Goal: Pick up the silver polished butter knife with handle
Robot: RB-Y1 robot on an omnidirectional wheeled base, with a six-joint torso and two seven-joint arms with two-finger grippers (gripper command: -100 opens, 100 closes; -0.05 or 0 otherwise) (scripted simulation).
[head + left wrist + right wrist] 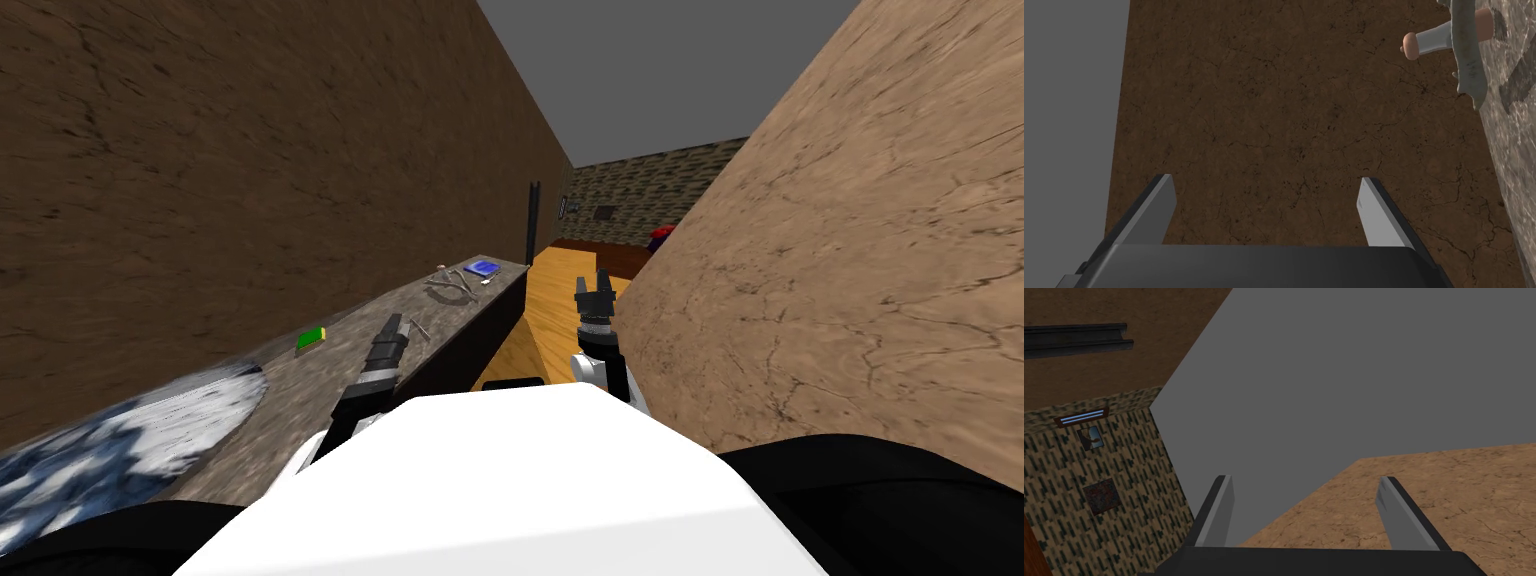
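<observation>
A thin silver utensil [421, 328], which I take for the butter knife, lies on the long grey stone counter [300, 400]. It is just right of my left gripper [393, 321], which hovers over the counter. In the left wrist view that gripper [1266, 180] is open and faces the brown wall. Off to one side past its fingers, a grey branching piece [1467, 55] crosses a pale cylinder with peach ends [1434, 41] at the counter's edge [1516, 150]. My right gripper [598, 280] is raised over the wooden floor, open and empty [1306, 480].
Farther along the counter lie a grey branching piece, a pale cylinder with peach ends, a small silvery item and a blue square thing [483, 268]. A small green block [311, 339] sits near the brown wall. A blue-white patch [120, 440] covers the counter's near end. A tan wall [850, 300] bounds the narrow wooden floor [555, 310].
</observation>
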